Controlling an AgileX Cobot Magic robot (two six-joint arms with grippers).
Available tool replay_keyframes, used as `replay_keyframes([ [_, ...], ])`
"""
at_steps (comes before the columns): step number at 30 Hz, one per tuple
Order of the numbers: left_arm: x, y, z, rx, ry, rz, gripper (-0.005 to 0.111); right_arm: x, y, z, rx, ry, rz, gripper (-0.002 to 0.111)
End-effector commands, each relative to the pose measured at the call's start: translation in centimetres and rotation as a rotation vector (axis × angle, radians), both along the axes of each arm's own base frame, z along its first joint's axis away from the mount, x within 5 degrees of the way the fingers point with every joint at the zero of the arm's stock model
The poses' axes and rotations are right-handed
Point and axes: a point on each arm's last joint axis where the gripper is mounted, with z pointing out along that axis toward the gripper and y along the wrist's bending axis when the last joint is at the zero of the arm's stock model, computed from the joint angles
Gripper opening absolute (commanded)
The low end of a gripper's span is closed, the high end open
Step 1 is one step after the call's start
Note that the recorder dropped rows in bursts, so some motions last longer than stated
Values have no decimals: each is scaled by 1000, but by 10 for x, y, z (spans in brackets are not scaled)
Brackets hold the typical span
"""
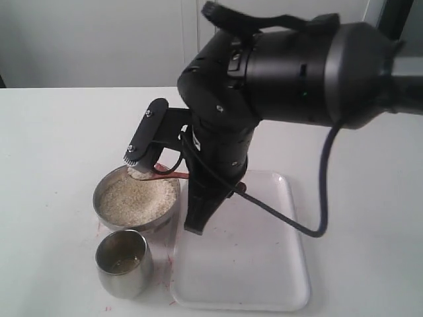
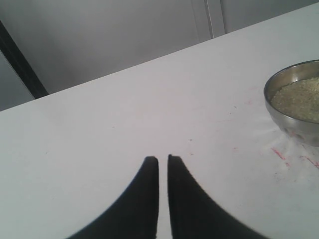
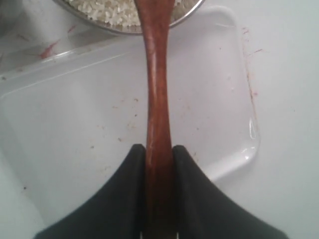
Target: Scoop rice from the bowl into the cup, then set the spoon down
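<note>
Rice (image 1: 139, 198) was seen filling the bowl (image 1: 98, 199), which was set on the white table (image 1: 53, 132) just beside the left edge of a clear plastic tray (image 1: 264, 284) in the exterior view. The cup (image 1: 125, 277) was stood upright on the table just beside the bowl, on the side nearer the camera; its contents could not be made out. The spoon (image 3: 157, 89) was held by its handle in the right gripper (image 3: 159, 149), whose fingers (image 3: 129, 189) were closed tight against both sides of the wood. The handle was carried above the tray, and the spoon's head end was reached over the bowl's rim and over the rice. Pale grains appeared to be heaped on the head, but contact with the rice below could not be judged. The left gripper (image 2: 163, 162) was kept low over bare table, well apart from the bowl, its fingers drawn almost together with only a thin slit between them and nothing held. Faint red marks were noted on the table near the bowl.
</note>
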Motion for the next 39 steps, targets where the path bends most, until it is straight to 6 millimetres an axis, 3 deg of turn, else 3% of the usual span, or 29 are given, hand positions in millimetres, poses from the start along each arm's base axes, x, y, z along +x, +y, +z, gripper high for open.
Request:
replay_keyframes([
  [1,0,0,3,-10,-12,-8,14,-18,-12,25,-6,-10,1,0],
  [7,0,0,3,-10,-12,-8,14,-55,-6,50,-11,-3,50,0],
  [18,0,0,3,-10,-12,-8,14,-102,25,51,-21,32,139,0],
  [29,0,0,3,-10,-12,-8,14,-106,23,19,-62,56,162,0],
  [39,0,0,3,-10,-12,-8,14,-91,29,2,-140,-49,182,0],
])
